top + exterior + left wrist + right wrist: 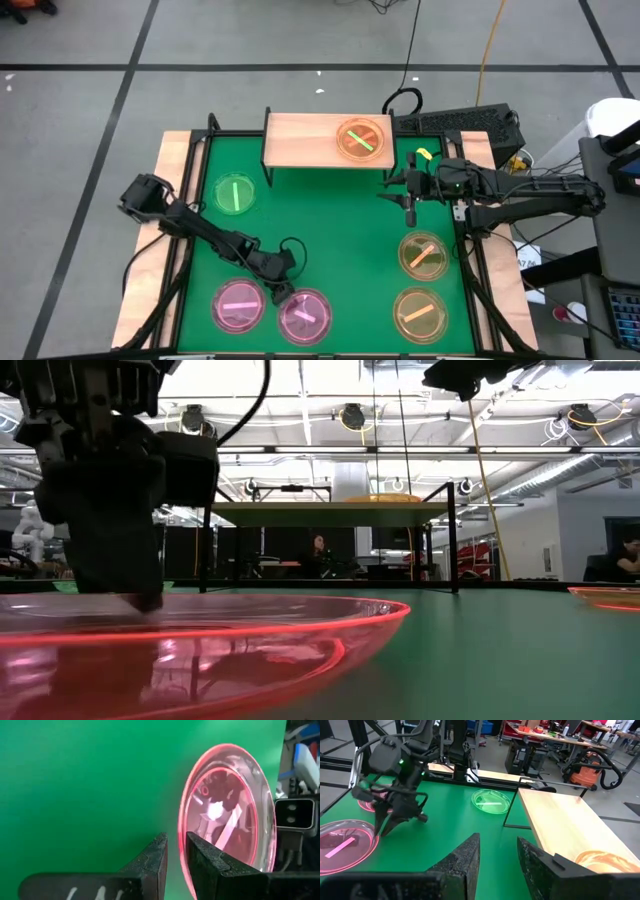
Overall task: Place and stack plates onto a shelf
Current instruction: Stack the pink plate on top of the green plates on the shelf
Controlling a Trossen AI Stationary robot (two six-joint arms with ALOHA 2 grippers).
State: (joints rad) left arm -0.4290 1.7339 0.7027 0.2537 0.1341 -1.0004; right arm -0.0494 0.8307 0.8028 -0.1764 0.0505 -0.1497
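The left gripper [281,293], fingers slightly apart, straddles the rim of a pink plate [304,317] on the tabletop [320,215]. A shallow grip could let the plate slip. The right gripper [407,207] waits open beside the shelf [300,138].

The left end effector [279,293] reaches low, fingers slightly parted; the right end effector [407,208] hovers, fingers apart, arm extended inward.

Two stacked plates sit on the shelf [300,138]; green [234,193], two pink [239,305], two orange [423,254] lie flat on the table.
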